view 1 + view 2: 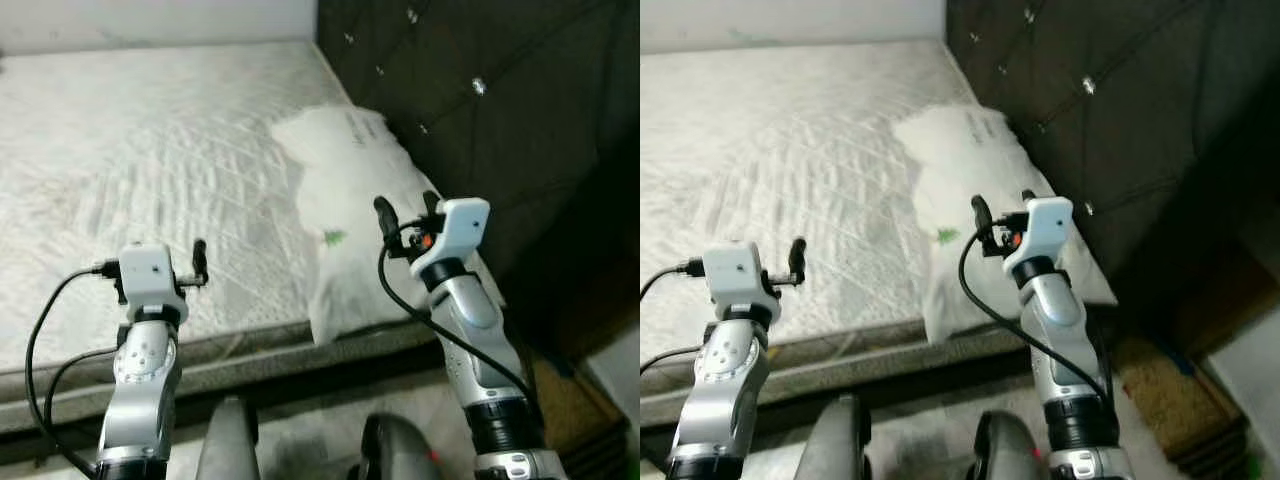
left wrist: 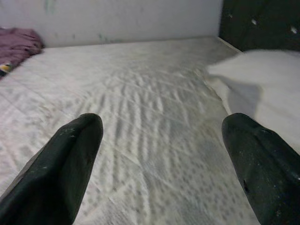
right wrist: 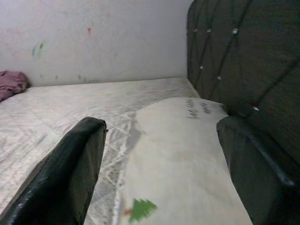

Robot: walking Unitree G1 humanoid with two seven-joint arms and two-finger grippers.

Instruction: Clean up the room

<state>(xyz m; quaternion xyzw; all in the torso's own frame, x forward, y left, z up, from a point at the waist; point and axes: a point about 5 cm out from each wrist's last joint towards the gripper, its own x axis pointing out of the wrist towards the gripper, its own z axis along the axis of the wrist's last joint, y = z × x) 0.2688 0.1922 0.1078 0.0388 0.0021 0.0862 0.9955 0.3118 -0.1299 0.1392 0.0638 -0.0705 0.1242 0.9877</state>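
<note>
A soft, white, plump pillow (image 1: 360,215) with a small green mark lies on the quilted, bare mattress (image 1: 140,170), pressed against the dark, button-tufted headboard (image 1: 480,110) and reaching the mattress's near edge. The right claw (image 3: 159,164) hovers well above the pillow's near end with its two black fingers spread wide apart, holding nothing. The left claw (image 2: 164,164) hangs over the mattress well away from the pillow, equally spread and empty, while a crumpled purple cloth (image 2: 16,44) lies far across the mattress by the pale wall (image 3: 93,37).
</note>
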